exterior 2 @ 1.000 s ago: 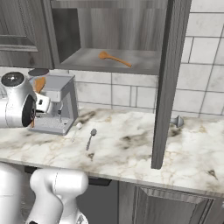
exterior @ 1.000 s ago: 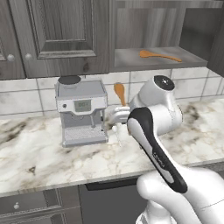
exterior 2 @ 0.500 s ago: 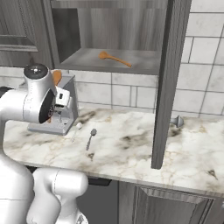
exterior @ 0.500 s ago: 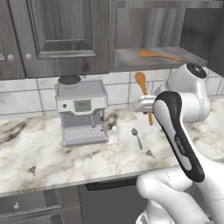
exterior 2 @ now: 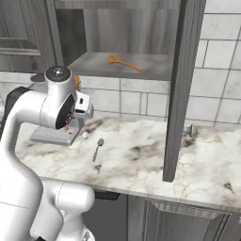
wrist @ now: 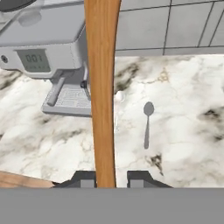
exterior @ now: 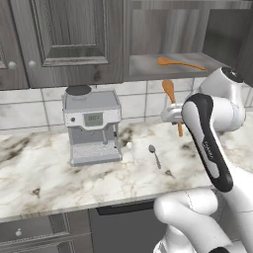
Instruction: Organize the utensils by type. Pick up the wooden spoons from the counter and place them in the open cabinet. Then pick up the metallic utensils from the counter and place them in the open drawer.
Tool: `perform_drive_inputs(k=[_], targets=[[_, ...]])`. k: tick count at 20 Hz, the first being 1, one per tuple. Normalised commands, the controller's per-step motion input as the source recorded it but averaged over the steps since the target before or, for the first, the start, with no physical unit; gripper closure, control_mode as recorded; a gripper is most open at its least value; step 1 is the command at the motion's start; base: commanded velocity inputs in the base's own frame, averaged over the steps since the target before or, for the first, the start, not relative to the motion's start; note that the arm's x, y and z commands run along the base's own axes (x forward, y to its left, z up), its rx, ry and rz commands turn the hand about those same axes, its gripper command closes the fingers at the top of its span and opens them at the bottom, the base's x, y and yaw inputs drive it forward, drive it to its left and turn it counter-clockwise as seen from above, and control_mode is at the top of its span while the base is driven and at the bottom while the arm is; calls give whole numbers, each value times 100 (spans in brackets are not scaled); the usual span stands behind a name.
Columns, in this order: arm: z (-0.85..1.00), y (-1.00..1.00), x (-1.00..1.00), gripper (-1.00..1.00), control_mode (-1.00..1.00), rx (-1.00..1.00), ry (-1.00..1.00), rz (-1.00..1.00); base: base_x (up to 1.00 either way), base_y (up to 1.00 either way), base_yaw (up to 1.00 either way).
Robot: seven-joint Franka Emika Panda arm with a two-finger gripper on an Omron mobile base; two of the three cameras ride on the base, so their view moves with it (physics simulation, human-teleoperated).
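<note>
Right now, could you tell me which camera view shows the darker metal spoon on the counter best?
The hand view: the darker metal spoon lies unobstructed, bowl and handle distinct. Both base views show it smaller on the marble, beside the paler spoon.

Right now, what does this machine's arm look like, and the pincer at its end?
The arm is made of thick, rounded glossy white segments with dark bands and caps at the joints, one cap a grey disc. No loose cables show. The pincer ends in two small, dark, blocky fingertips side by side.
</note>
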Motion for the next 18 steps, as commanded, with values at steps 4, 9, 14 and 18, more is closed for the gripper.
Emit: perform_drive_inputs(k=[4, 9, 14, 18], targets=[[0, -3, 6, 100, -100, -22, 0, 0, 0, 0, 0], [20, -45, 22, 100, -100, -27, 0, 0, 0, 0, 0], [30, -60, 14, 100, -100, -22, 0, 0, 0, 0, 0], [27, -58, 11, 100, -100, -21, 0, 0, 0, 0, 0]])
